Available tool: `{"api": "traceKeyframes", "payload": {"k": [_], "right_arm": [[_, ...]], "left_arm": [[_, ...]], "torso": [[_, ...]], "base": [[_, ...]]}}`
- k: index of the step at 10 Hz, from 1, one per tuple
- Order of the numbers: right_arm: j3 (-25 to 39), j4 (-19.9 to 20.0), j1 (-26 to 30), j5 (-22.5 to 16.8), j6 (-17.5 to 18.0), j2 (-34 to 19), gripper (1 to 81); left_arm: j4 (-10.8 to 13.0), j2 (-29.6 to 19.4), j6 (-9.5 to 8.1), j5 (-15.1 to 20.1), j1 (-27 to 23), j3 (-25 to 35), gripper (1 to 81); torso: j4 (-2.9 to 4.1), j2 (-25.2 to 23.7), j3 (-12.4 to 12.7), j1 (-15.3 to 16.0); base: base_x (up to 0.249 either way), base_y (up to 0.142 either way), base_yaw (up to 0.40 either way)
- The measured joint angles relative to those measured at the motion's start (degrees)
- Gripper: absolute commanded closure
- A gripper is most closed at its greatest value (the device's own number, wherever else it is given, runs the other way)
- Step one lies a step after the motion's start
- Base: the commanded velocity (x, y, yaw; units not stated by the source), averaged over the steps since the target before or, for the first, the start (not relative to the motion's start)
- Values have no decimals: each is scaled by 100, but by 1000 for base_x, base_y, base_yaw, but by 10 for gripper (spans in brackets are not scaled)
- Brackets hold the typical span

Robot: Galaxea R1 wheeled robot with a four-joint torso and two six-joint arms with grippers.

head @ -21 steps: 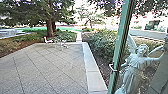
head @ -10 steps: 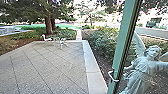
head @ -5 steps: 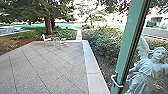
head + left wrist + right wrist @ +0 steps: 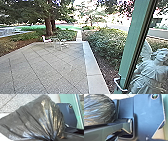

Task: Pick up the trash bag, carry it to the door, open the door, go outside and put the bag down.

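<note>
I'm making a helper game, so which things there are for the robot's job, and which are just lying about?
For the job:
- trash bag
- green-framed door
- door handle
- paved yard, the outside part

Just there:
- winged statue
- white furniture on the paving
- bushes
- tree trunk

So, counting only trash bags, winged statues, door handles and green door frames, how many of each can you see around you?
Trash bag: 1 (the same one in both wrist views)
Winged statue: 1
Door handle: 1
Green door frame: 1
Total: 4
</note>
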Motion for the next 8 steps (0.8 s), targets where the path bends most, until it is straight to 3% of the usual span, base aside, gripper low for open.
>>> {"api": "traceKeyframes", "payload": {"k": [8], "right_arm": [[-6, -2, -61, -24, -7, -9, 10]], "left_arm": [[0, -5, 0, 18, 52, 2, 811]], "torso": [[0, -9, 4, -12]], "base": [[111, 92, 0]]}}
